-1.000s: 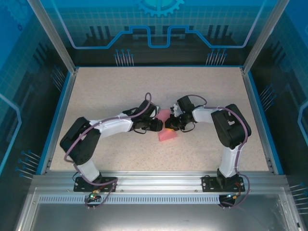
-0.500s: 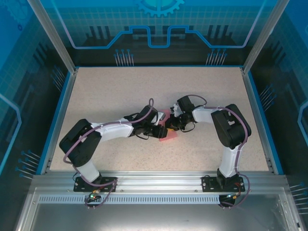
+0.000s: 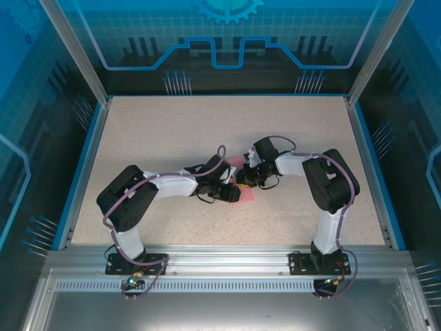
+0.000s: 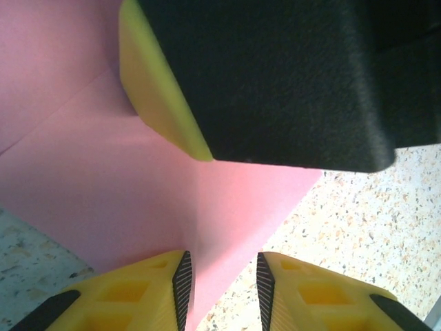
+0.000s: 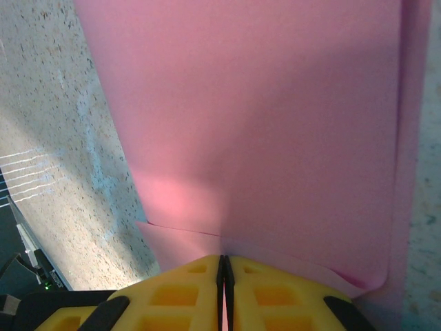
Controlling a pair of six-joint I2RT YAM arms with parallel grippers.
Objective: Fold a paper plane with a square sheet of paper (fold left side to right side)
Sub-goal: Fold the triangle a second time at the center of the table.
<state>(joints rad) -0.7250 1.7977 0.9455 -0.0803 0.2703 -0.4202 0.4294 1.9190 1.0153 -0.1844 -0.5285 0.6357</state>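
Speckled tabletop point(image 3: 172, 138) inside a blue-walled cage. Left gripper point(image 4: 222, 267) has its jaws a little apart, with a creased corner of the pink paper point(image 4: 103, 186) between and just ahead of its tips. Right gripper point(image 5: 222, 261) is pinched tight on that paper's edge.

Pink sheet of paper point(image 5: 262, 124) (plain, unmarked) on beige speckled table point(image 5: 55, 138); left hand point(image 4: 222, 265) yellow and black.
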